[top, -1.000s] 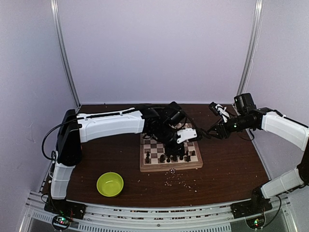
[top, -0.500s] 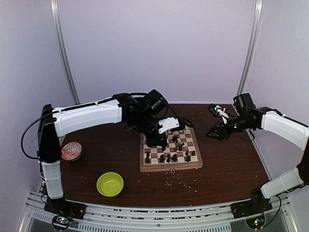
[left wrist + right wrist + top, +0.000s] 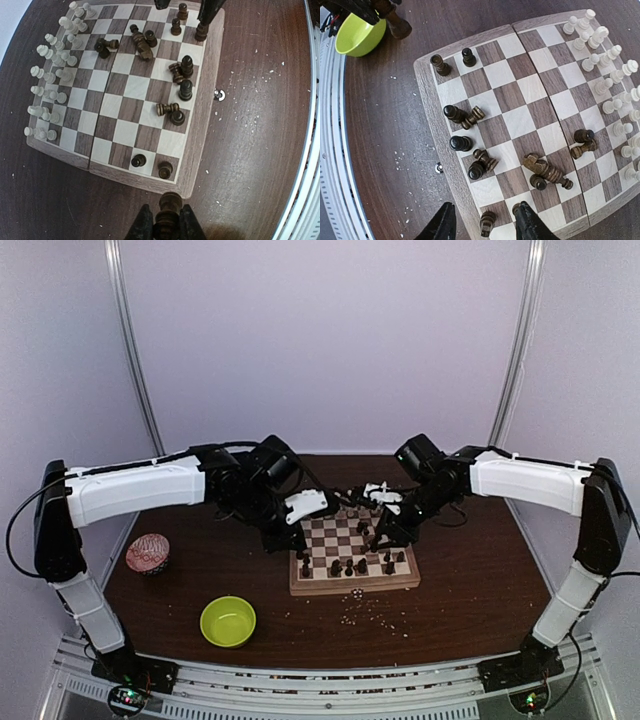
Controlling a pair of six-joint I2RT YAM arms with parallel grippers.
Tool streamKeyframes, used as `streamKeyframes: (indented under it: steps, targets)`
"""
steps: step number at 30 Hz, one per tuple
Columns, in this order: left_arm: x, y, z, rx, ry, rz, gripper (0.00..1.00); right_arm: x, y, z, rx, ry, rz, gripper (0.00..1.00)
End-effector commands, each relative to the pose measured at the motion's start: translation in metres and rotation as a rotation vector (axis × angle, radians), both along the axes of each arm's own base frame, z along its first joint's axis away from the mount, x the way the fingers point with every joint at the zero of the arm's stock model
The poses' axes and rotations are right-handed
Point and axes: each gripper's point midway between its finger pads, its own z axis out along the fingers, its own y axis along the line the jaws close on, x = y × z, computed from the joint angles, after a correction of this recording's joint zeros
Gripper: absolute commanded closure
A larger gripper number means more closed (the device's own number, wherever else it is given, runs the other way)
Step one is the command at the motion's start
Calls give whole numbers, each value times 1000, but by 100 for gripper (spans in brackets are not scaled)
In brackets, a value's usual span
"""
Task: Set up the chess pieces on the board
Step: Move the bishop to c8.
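The board (image 3: 350, 586) lies mid-table. Pale chess pieces (image 3: 50, 80) stand in two rows along its far side, also in the right wrist view (image 3: 615, 75). Dark chess pieces (image 3: 180, 90) are scattered over the near half, some upright, several on their sides (image 3: 545, 170). My left gripper (image 3: 167, 226) hovers just off the board's left near corner (image 3: 283, 537), shut on an upright dark piece (image 3: 169, 207). My right gripper (image 3: 485, 227) hangs over the board's right near corner (image 3: 385, 537), open, its fingers either side of a dark piece (image 3: 487, 222) without touching it.
A lime-green bowl (image 3: 228, 621) sits front left of the board, seen too in the right wrist view (image 3: 357, 35). A pink patterned round object (image 3: 148, 552) lies at the far left. Pale crumbs (image 3: 365, 612) dot the table before the board. A small metal clasp (image 3: 219, 94) juts from the board's near rim.
My left arm has drawn back leftward off the board with the dark piece. My right arm has swung in from the right to the board, its jaws narrowing slightly.
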Motion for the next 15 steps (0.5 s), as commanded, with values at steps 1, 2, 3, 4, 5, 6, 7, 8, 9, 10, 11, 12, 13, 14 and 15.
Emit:
streamKeyframes:
  steps: [1,2,3,4,5,6,7,8,9,10,11,12,13,14,15]
  targets:
    - [3,-1,22,-92,-35,25,85,0,8,-13,-110,-16,37,57]
    - [3,0,23,-95,-35,27,85,1,11,-16,-119,-7,37,57]
    - [2,1,23,-96,-36,26,85,2,12,-20,-128,2,34,57]
    - [2,2,23,-98,-37,27,85,4,14,-22,-134,6,29,57]
    - [1,3,24,-100,-38,28,85,5,15,-24,-142,8,27,56]
    - [1,3,25,-104,-39,30,85,6,16,-27,-150,12,26,56]
    - [0,4,26,-107,-40,31,85,6,17,-29,-156,18,26,56]
    - [0,4,26,-108,-40,31,85,5,18,-31,-159,26,29,56]
    - [0,4,26,-110,-42,33,85,5,20,-33,-161,31,32,56]
    - [0,5,26,-110,-42,35,85,4,21,-34,-164,35,37,56]
    - [0,5,26,-109,-42,37,85,3,23,-36,-170,37,41,56]
    - [0,5,26,-109,-42,37,85,3,23,-39,-179,40,43,56]
    - [0,5,25,-108,-41,37,85,2,24,-41,-187,42,48,56]
    - [0,5,26,-110,-41,39,85,2,25,-42,-193,45,50,56]
    - [0,5,26,-110,-42,38,85,1,25,-44,-198,49,52,56]
